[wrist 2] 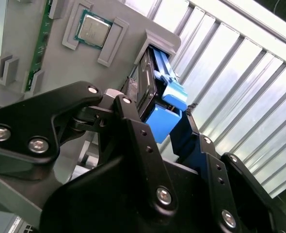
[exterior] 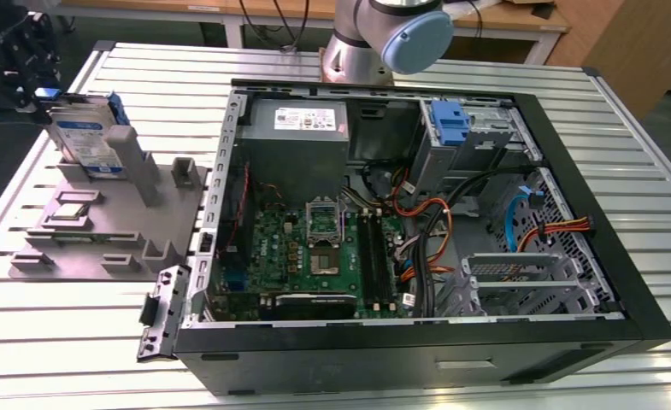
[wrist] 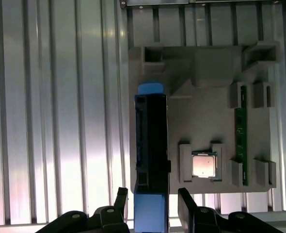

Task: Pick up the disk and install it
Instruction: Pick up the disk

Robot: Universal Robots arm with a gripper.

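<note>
Your gripper (wrist: pixel 151 198) hangs over one end of the disk (wrist: pixel 151 141), which stands on edge in its slot of the grey fixture (wrist: pixel 201 116) on the bench (wrist: pixel 46 121), well apart from the open computer case (exterior: pixel 426 363) at the exterior view's right. The fingers (wrist: pixel 119 200) are spread just wider than the blue carrier, one on each side of its end tab, with a sliver of gap either side as far as I can judge, so nothing's held. Watch it here: you're lined up on the plastic end alone, so a squeeze could flex the carrier or let the drive swing as it lifts. Come up crooked and it could jam in the slot and drag the fixture along, shaking the processor chip (wrist: pixel 204 165) and memory stick (wrist: pixel 240 141) beside it
</note>
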